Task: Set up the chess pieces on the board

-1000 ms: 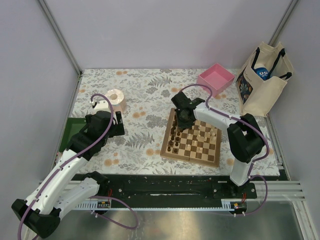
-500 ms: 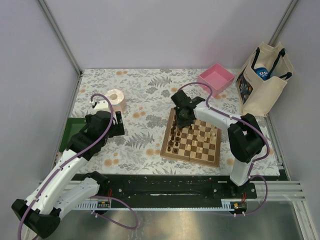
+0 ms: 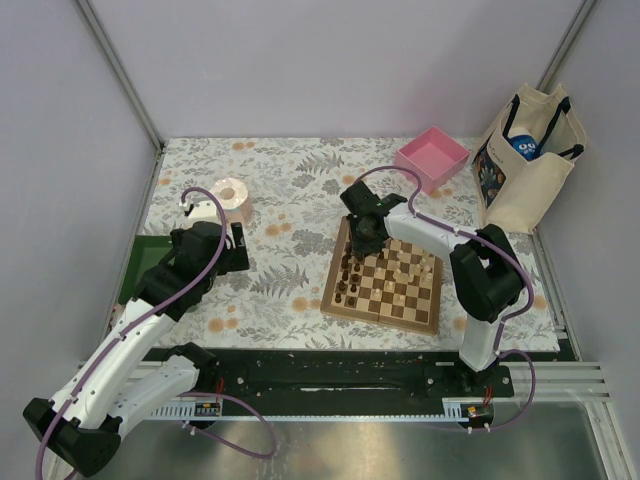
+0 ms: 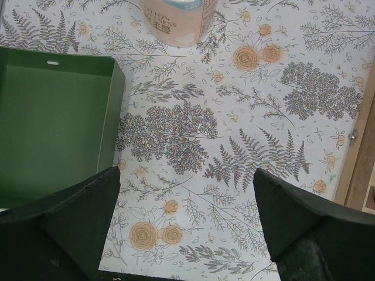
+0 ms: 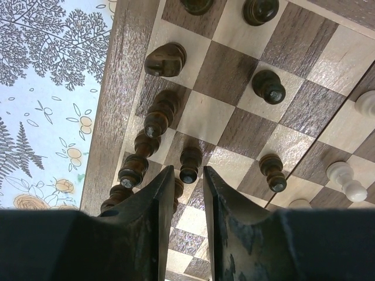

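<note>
Pale lilac walls point(image 3: 330, 60), floral-patterned table point(image 3: 290, 190), metal posts point(image 3: 120, 75)

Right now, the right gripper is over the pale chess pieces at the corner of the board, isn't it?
No. The right gripper is over the corner of the board, but over the dark brown pieces, not pale ones. The right wrist view shows it: the pale pieces stand off to the side.

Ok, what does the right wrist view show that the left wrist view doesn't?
Right wrist only: dark chess pieces and pale chess pieces on the board, right end effector narrowly parted above them. Left wrist only: a green tray, a peach roll, left end effector wide open. Both: the floral tablecloth and the board's wooden border.
</note>
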### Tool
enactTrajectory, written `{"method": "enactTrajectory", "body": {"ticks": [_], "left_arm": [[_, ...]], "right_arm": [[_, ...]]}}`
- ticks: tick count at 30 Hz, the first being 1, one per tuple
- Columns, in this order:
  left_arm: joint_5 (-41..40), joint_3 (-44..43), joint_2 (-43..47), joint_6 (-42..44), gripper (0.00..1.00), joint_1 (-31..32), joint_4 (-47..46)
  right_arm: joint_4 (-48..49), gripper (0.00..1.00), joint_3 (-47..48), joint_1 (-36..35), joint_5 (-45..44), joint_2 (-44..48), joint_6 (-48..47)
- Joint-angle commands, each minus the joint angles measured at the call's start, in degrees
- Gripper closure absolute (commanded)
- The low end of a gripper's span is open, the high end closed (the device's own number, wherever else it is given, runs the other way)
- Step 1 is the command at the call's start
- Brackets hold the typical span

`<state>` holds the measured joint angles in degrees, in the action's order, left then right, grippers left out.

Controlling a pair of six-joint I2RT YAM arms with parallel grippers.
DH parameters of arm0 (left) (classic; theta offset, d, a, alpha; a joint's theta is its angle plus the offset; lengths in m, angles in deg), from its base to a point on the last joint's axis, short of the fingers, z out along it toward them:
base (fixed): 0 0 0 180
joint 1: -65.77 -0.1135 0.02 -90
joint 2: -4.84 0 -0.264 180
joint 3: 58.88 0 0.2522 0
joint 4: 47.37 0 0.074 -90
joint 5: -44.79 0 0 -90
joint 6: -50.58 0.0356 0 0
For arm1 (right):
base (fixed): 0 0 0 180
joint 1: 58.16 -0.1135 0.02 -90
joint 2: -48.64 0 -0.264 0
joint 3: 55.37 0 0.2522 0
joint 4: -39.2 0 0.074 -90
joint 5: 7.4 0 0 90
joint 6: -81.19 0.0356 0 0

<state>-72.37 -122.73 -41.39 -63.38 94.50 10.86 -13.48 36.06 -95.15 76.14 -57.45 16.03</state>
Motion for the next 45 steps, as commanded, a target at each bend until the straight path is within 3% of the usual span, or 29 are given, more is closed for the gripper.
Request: {"method": "enactTrajectory", "body": {"ticks": [1,15,34,45], "left_arm": [[0.53,0.34,0.27,0.32,0.01,-0.34,-0.87],[0.53,0.25,0.62,0.32,0.01,-0.34,-0.79],[0.61,0.34,0.1,0.32,0.01,-0.34,-0.87],[0.62,0.34,-0.17,0.32,0.01,-0.34,-0.79]], "right_arm": [[0.6,0.64,1.61,0.52,-0.66,1.49,-0.58],[-1.07,0.59,-0.85,5.79,-3.74,10.72,-1.02],[-0.37,0.56,-4.37,7.73,-0.13,5.63,-2.25],[-0.02,0.61,-3.84,7.81,0.83,3.52,-2.16]]}}
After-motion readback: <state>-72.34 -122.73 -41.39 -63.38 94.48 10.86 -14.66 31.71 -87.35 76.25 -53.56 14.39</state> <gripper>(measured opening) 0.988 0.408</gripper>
